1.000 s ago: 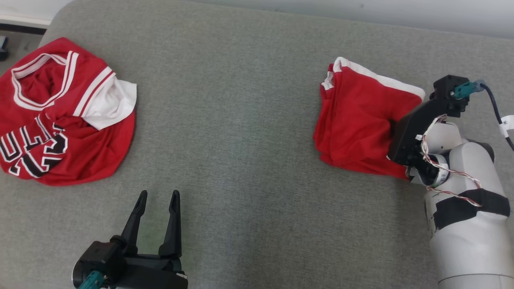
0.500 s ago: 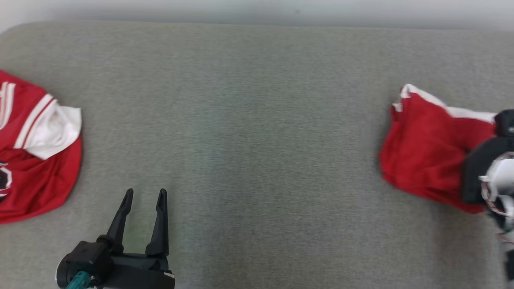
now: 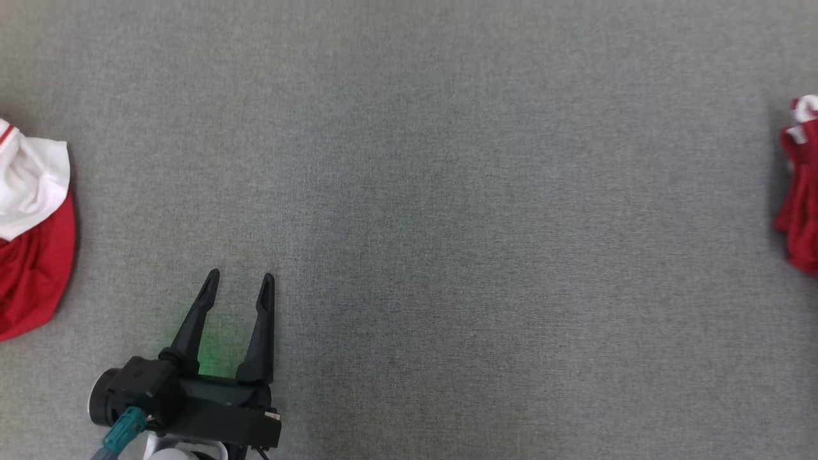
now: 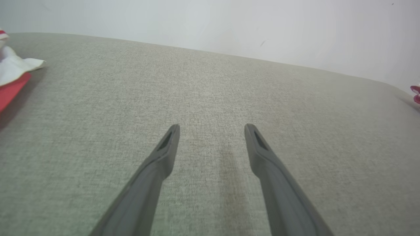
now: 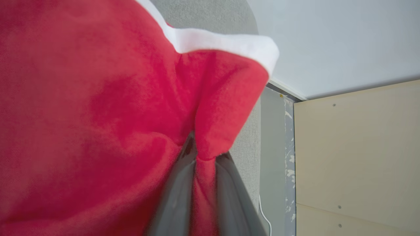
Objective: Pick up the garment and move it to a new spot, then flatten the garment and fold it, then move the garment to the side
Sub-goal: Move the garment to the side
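Head view: grey woven-fabric bench (image 3: 447, 191) runs edge to edge; left tool (image 3: 240, 276) sits low left over it, its two dark fingers spread and nothing between them. Red cloth at both side edges, well apart: a red jersey with a white sleeve patch (image 3: 29, 255) cut off by the left edge, and the red folded garment with white trim (image 3: 799, 198) cut off by the right edge. Right wrist view gives what the head view lacks: right tool (image 5: 203, 154) clenched on a pinched fold of the folded garment, with red cloth bunched between its two fingers and a white hem band (image 5: 223, 42) above. Cannot tell whether the rest of that garment lies on the bench or hangs. Past it are a pale wall, a cream screwed panel (image 5: 357, 157) and a thin white cable (image 5: 264, 213). Left wrist view: fingers apart over bare fabric, jersey corner far left, speck of red far right. Count: two garments, two tools, two fingers each
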Motion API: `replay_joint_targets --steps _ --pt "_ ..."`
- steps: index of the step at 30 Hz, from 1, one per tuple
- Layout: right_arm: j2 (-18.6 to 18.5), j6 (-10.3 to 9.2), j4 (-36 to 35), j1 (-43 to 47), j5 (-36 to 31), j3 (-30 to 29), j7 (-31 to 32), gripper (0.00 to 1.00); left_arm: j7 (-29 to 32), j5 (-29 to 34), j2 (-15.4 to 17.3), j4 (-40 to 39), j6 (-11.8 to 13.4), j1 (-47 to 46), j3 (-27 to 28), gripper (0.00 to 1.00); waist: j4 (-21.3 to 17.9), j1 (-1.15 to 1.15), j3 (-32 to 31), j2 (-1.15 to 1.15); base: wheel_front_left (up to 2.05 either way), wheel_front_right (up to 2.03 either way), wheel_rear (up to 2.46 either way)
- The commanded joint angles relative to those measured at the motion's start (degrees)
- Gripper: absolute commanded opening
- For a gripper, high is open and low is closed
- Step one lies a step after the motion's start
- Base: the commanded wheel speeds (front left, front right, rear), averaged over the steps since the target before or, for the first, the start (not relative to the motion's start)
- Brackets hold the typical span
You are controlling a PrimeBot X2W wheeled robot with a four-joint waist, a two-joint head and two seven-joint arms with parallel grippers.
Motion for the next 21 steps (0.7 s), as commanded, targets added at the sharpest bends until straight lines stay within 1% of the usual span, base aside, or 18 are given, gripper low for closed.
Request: replay_joint_targets --steps 1,3,8,10,11,19,20,21 --pt "-0.64 -0.01 -0.04 -0.64 -0.54 -0.26 -0.99 0.0 -0.18 -0.2 0.17 -0.15 0.07 -0.85 0.19 1.0 0.86 -0.01 1.36 -0.01 0.0 0.0 0.0" --pt "-1.47 -0.01 -0.31 -0.77 -1.54 -0.76 -2.72 0.0 -0.18 -0.21 0.04 -0.12 0.07 -0.47 0.61 1.0 0.62 -0.01 1.53 -0.01 0.0 0.0 0.0" --pt "-2.14 -0.01 -1.3 -0.89 -5.06 -2.41 -5.95 0.0 -0.18 0.08 -0.28 0.07 0.07 -0.54 0.33 1.0 -0.35 -0.01 1.31 -0.01 0.0 0.0 0.0" --pt "-1.82 -0.01 -2.01 -0.37 -4.64 -1.03 -7.51 0.0 -0.18 0.1 0.0 0.11 0.07 -0.83 0.08 1.0 -0.76 -0.01 1.24 -0.01 0.0 0.0 0.0" --pt "-2.23 0.0 -2.46 -0.47 -5.32 -0.9 -7.97 0.0 -0.18 0.07 0.06 0.11 0.09 -0.96 -0.06 1.0 -0.91 -0.01 1.27 -0.01 0.0 0.0 0.0" --pt "-1.55 -0.01 -3.78 -0.67 -7.4 -2.14 -9.84 0.0 -0.18 -0.22 0.39 0.33 0.08 -0.97 -0.57 1.0 -1.66 -0.01 1.23 -0.01 0.0 0.0 0.0" --pt "-1.52 -0.01 -4.22 -0.42 -8.34 -2.59 -10.41 0.03 -0.18 -0.32 0.37 0.37 0.09 -0.94 -0.7 1.0 -1.7 -0.01 1.21 -0.01 0.0 0.0 0.0" --pt "-1.17 0.0 -4.46 -0.05 -8.79 -3.01 -10.88 0.27 -0.18 -0.4 0.38 0.45 0.08 -0.93 -0.81 1.0 -1.73 -0.01 1.16 -0.01 0.0 0.0 0.0"
